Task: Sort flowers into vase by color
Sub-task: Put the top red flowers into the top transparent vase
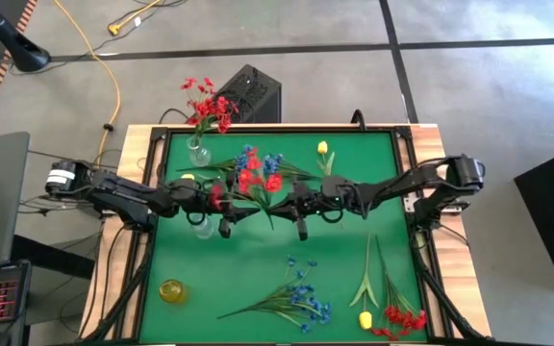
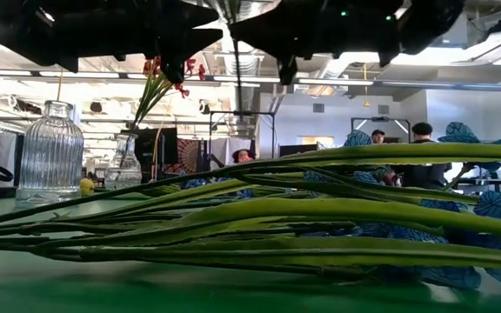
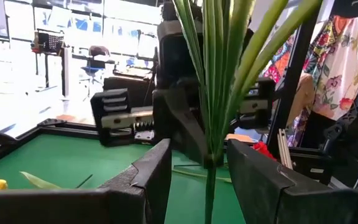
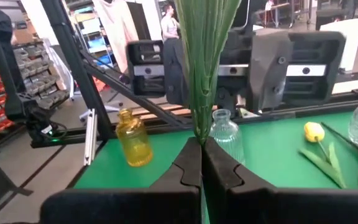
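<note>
Above the table, my right gripper [image 4: 201,163] pinches a red-and-blue flower stem [image 4: 199,93] in pressed-together jaws. My left gripper's [image 3: 197,171] jaws stand spread around that stem. The far vase [image 1: 198,151] holds red flowers [image 1: 206,104].

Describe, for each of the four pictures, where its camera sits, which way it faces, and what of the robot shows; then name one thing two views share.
High view: above the table, looking straight down; both arms meet mid-table.
Low view: at tabletop height, facing the room; dark arms overhead, blue-flower stems close up.
Left wrist view: on the left arm, facing the right arm; left gripper open around a green stem.
Right wrist view: on the right arm, facing the left arm; right gripper shut on that stem.
Shared: both wrist views show that stem.
</note>
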Controlling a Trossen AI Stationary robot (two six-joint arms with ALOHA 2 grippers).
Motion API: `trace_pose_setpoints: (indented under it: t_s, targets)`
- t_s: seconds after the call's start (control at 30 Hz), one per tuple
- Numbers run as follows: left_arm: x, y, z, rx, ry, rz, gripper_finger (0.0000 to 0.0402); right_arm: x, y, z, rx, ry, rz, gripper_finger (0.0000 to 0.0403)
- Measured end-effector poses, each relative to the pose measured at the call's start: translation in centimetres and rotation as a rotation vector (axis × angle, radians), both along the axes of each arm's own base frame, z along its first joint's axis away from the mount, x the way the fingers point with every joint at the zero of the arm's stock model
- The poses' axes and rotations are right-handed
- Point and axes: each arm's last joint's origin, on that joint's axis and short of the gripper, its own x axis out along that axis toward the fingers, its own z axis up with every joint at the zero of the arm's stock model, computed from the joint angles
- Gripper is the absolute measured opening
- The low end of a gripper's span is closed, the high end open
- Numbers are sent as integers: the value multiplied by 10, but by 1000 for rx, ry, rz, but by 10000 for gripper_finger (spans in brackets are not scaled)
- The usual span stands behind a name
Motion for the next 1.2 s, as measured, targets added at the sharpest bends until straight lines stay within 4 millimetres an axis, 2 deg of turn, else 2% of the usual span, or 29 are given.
trace_pose_setpoints:
  t_s: [0.23, 0.6, 1.2]
  targets:
    - [0, -1, -1, 1, 6, -19, 144, 11, -1, -4, -6, 14, -4, 25]
    - [0, 0, -1, -5, 9, 5, 144, 11, -6, -7, -13, 50, -67, 25]
    - [1, 3, -3, -55, 26, 92, 138, 11, -9, -4, -58, 14, -125, 25]
